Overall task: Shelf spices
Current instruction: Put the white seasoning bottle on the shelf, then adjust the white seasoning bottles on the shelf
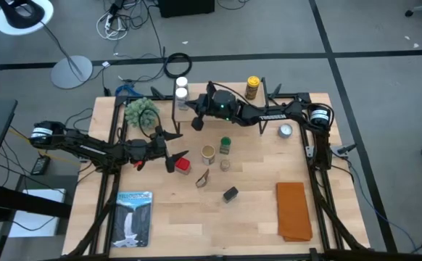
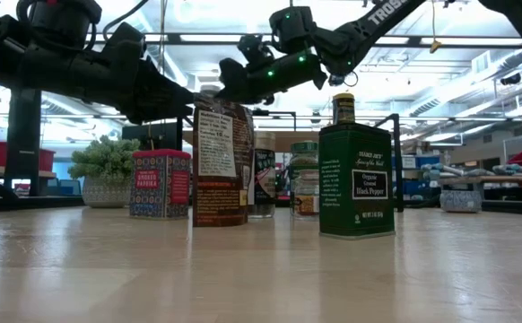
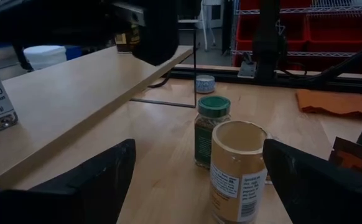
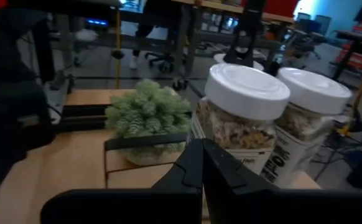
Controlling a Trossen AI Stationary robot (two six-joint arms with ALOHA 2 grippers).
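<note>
Partly hidden beneath the right arm, the shelf (image 1: 218, 109) still shows plainly from above. Right gripper (image 4: 201, 163) is clenched empty; left gripper (image 3: 196, 180) gapes toward a tan canister (image 3: 237, 171) on the wooden table (image 1: 254, 210), cables littering grey floor beyond.

The shelf (image 1: 233, 101), a light-wood board on thin black legs, stands along the tabletop's far edge. Two white-capped jars (image 1: 181, 88) stand upright at its left end, a yellow-capped jar (image 1: 252, 87) nearer its right end. On the tabletop's middle stand a tan canister (image 1: 208, 154), a green-capped jar (image 1: 225, 145), a red tin (image 1: 183, 165), a black box (image 1: 230, 193) and what seems an orange packet (image 1: 203, 178).
</note>
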